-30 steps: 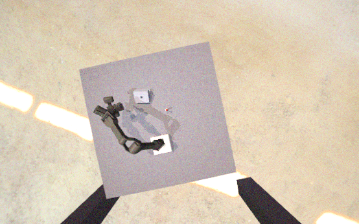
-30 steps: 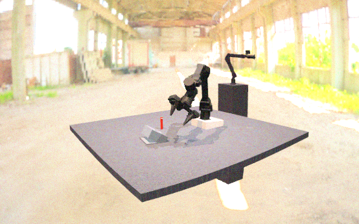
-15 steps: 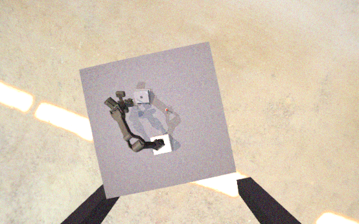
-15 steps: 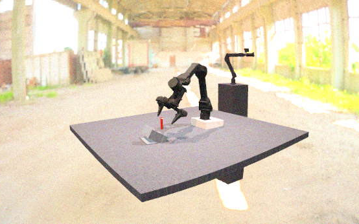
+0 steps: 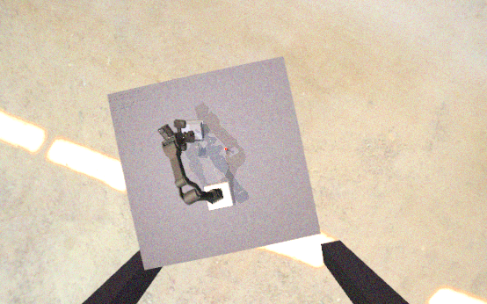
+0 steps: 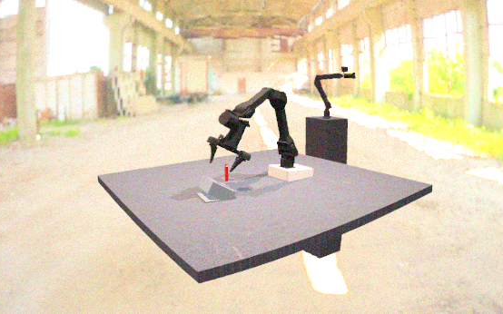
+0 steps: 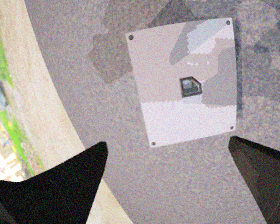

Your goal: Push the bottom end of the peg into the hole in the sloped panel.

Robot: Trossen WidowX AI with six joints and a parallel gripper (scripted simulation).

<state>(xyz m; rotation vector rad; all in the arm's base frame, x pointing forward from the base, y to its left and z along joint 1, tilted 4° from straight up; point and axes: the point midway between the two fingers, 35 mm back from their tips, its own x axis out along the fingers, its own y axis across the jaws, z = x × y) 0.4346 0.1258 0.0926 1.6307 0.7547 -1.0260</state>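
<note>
A thin red peg (image 5: pixel 226 149) (image 6: pixel 226 172) stands upright on the grey table (image 5: pixel 264 202) (image 6: pixel 300 213) (image 7: pixel 64 50). It is just behind the sloped panel in the exterior view. The pale sloped panel (image 5: pixel 194 128) (image 6: pixel 218 190) (image 7: pixel 164 63) has one small dark hole (image 7: pixel 189 87) with flat sides in its face. My gripper (image 5: pixel 171 126) (image 6: pixel 226 157) (image 7: pixel 169 145) is open and empty. It hangs above the panel and looks down at it; the peg stands apart from the fingers. The peg is not in the wrist view.
The arm's white base block (image 5: pixel 221 199) (image 6: pixel 290 171) stands on the table behind the panel. A black pedestal (image 6: pixel 326 138) with a small camera arm stands beyond the table's far edge. One dark block shows below the table.
</note>
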